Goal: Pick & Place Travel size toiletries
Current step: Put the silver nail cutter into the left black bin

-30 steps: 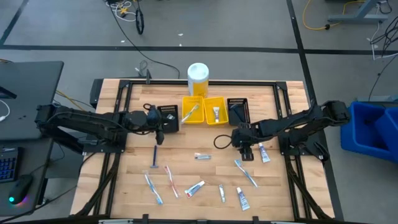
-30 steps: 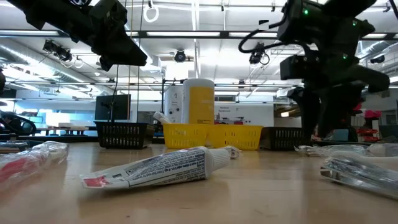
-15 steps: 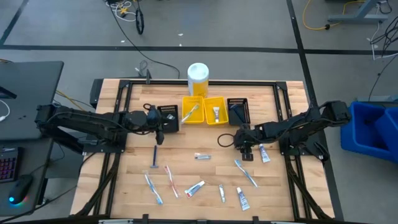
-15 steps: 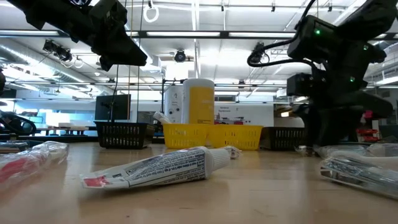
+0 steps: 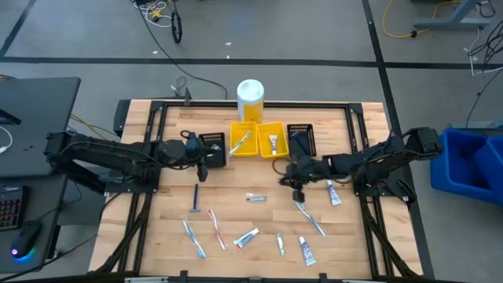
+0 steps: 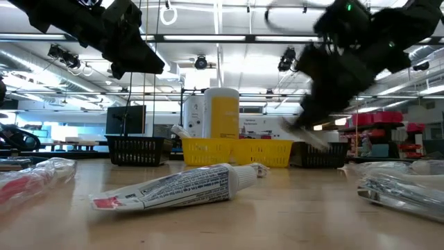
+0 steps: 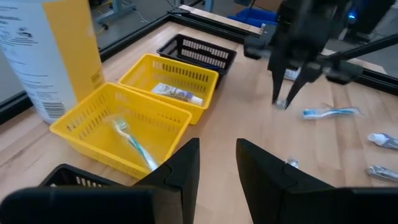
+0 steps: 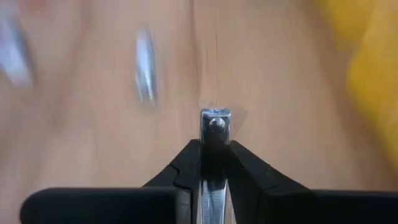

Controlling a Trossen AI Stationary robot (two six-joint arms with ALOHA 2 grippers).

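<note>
My right gripper [image 5: 296,184] hangs above the table's middle right, shut on a small silvery piece [image 8: 214,124] of the travel size toiletries. Other toiletries lie flat on the wood: a blue toothbrush [image 5: 311,218], a white tube [image 5: 334,192], a red toothbrush [image 5: 215,228], a dark razor [image 5: 196,198] and a tube [image 6: 180,187] close to the low camera. My left gripper [image 5: 202,174] hovers open near the left black bin [image 5: 214,145], with nothing between its fingers [image 7: 186,163]. My right gripper pinches the silvery piece between its two fingers [image 8: 186,163]. The piece's rounded free end [image 8: 214,119] sticks out past the fingertips. The fingers come in at a slant, pointing down and to the left, and the piece [image 7: 281,104] hangs clear of the table.
Two yellow bins [image 5: 244,140] [image 5: 273,140] stand side by side at the far middle, one with a toothbrush, one with a tube. A black bin [image 5: 301,137] flanks them on the right. The tall white-and-yellow container [image 5: 251,99] stands behind them.
My right gripper has shut on the silvery piece where it lay on the table. It has then risen and gone a short way left, toward the table's middle, carrying the piece clear of the wood.
</note>
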